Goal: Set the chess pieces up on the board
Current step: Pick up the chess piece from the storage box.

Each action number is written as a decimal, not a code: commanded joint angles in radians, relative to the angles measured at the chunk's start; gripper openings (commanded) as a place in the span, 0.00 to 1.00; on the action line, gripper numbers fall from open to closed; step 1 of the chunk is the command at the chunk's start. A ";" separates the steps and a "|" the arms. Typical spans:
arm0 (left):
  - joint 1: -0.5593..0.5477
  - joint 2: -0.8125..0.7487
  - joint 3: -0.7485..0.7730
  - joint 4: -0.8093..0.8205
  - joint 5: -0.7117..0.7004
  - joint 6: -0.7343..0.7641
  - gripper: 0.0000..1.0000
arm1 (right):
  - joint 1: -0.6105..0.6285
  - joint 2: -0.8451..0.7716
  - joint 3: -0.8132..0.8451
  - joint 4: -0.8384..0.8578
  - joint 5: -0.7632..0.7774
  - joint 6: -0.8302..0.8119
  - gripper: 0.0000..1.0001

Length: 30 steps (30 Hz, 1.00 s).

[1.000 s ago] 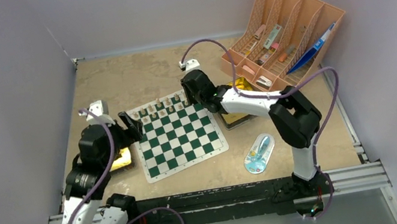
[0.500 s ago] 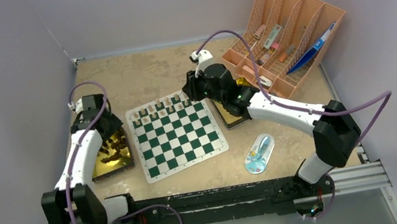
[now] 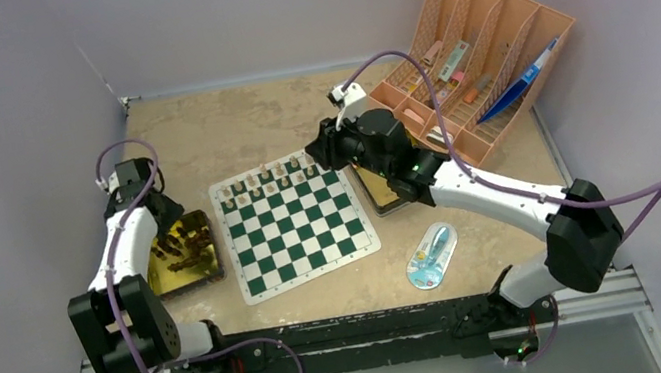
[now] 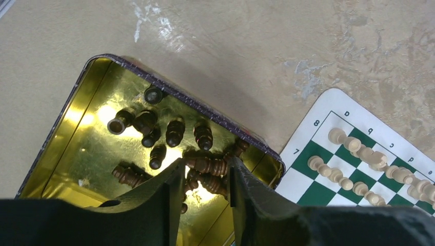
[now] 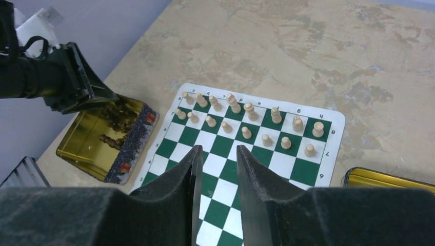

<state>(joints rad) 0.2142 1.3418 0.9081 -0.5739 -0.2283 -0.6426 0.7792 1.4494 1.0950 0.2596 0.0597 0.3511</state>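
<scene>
The board (image 3: pixel 304 236) lies flat in the middle of the worktop (image 3: pixel 225 123), a green and white checked mat with a white border. The light chess pieces (image 5: pixel 250 110) stand upright in two rows along its far edge, and the rest of its squares are bare. Just beside the board's left edge sits a gold tin (image 4: pixel 61 133), open at the top, and the dark chess pieces (image 4: pixel 174 132) lie inside it on their sides in a loose heap. The left pincer (image 4: pixel 205 163) hovers above this tin near its far end. Its two fingers (image 4: pixel 166 195) stand a little apart above the heap, with no piece between them. The right pincer (image 5: pixel 218 149) hangs above the far right corner of the board and looks down across the squares. Its jaws are spread by a narrow gap, the green and white checks show through, and nothing is between them. A second gold tin (image 5: pixel 384 179) sits just to the right of the board, partly hidden under the right arm. At the far right of the worktop an orange rack (image 3: pixel 479 9) holds pens and small items in its slots, and a pale blue oval case (image 3: pixel 431 256) lies on the worktop near the board's near right corner.
</scene>
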 commanded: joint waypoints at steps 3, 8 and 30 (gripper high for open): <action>0.016 0.058 0.048 0.082 0.055 0.051 0.30 | 0.005 -0.049 -0.009 0.064 -0.015 0.009 0.33; 0.016 0.109 0.064 0.081 0.059 0.062 0.28 | 0.005 -0.083 -0.036 0.065 -0.021 0.008 0.33; 0.027 0.161 0.089 0.034 0.067 0.069 0.09 | 0.003 -0.110 -0.055 0.063 -0.046 0.019 0.33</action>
<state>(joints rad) 0.2329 1.5242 0.9405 -0.5354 -0.1741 -0.5819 0.7788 1.3712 1.0389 0.2764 0.0307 0.3603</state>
